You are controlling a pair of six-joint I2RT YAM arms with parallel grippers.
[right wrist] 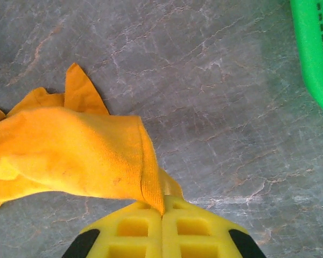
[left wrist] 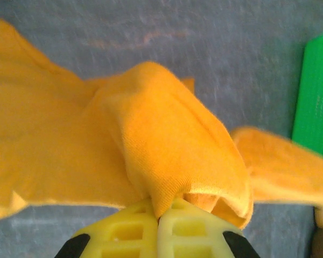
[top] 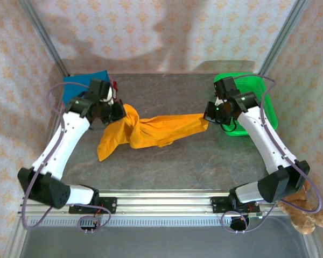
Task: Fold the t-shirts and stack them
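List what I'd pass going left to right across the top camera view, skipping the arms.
blue shirt → orange shirt → basket → teddy bear

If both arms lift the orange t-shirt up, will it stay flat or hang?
Probably floppy: the orange t-shirt sags and bunches between the left gripper and right gripper. Likely light: shut jaws hold it by small pinches. Its matte knit probably will not slip.
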